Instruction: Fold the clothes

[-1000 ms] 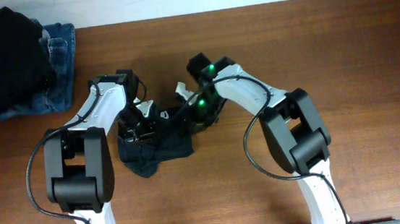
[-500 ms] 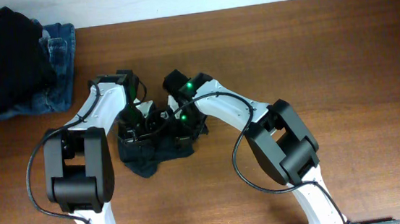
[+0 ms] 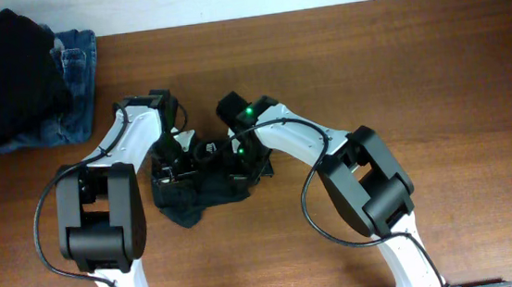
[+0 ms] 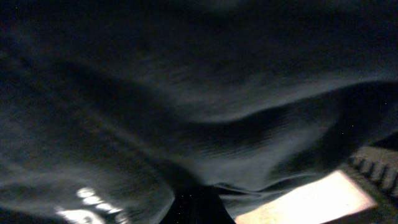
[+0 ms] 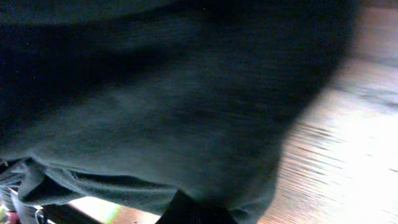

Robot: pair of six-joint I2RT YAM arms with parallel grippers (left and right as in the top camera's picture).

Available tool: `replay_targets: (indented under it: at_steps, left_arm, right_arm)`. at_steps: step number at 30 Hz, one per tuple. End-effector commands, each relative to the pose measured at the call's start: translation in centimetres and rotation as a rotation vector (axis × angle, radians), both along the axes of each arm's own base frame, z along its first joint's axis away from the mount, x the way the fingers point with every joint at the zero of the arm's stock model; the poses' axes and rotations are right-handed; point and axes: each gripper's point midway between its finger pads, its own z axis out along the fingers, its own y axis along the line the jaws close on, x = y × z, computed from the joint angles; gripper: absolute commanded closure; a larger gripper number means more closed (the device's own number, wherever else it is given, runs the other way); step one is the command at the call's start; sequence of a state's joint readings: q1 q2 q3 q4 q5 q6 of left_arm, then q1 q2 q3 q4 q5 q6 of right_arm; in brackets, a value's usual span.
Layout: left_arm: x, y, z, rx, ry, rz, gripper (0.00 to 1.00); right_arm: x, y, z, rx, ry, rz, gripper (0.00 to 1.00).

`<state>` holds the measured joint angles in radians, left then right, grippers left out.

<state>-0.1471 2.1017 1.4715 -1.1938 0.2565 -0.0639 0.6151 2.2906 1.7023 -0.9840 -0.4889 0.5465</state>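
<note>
The dark blackish-green T-shirt (image 3: 187, 201) lies bunched in a small heap on the table, left of centre. My left gripper (image 3: 175, 165) is at its upper left edge, and my right gripper (image 3: 231, 163) is at its upper right edge, close to the left one. In the left wrist view the cloth (image 4: 186, 93) fills the frame and drapes over the dark fingers (image 4: 199, 208), which are shut on it. In the right wrist view the cloth (image 5: 155, 106) hangs the same way over the shut fingers (image 5: 194, 211). The fingertips are hidden by cloth.
A black garment (image 3: 8, 72) lies heaped on blue denim jeans (image 3: 77, 66) at the table's far left corner. Bare wooden table (image 3: 436, 72) stretches to the right and in front of the shirt.
My right gripper has moved down with its edge of the shirt, close to the left gripper. The shirt is about as bunched as before. The left arm has barely moved.
</note>
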Motion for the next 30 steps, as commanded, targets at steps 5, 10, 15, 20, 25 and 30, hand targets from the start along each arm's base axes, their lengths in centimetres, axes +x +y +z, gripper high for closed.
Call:
replay_targets:
  at_steps: [5,10,15,20,25,30]
  left_arm:
    - [-0.5,3.9,0.3,0.162,0.017,0.058,0.99]
    - [-0.8,4.6,0.4,0.164,0.033,0.077,0.99]
    - [-1.1,4.8,0.5,0.166,0.049,0.08,0.99]
    - [-1.3,4.8,0.6,0.167,0.055,0.08,0.99]
    - [-0.3,4.4,2.0,0.147,0.004,0.099,0.99]
    - [1.2,3.3,5.2,0.072,-0.11,0.119,0.99]
  right_arm:
    - [1.0,-6.4,-2.9,-0.226,0.032,-0.123,0.96]
    - [1.0,-6.4,-2.9,-0.227,0.033,-0.124,0.96]
    - [1.0,-6.4,-2.9,-0.226,0.033,-0.124,0.96]
    - [1.0,-6.4,-2.9,-0.226,0.033,-0.124,0.96]
    - [1.0,-6.4,-2.9,-0.226,0.032,-0.124,0.96]
    - [1.0,-6.4,-2.9,-0.226,0.032,-0.124,0.96]
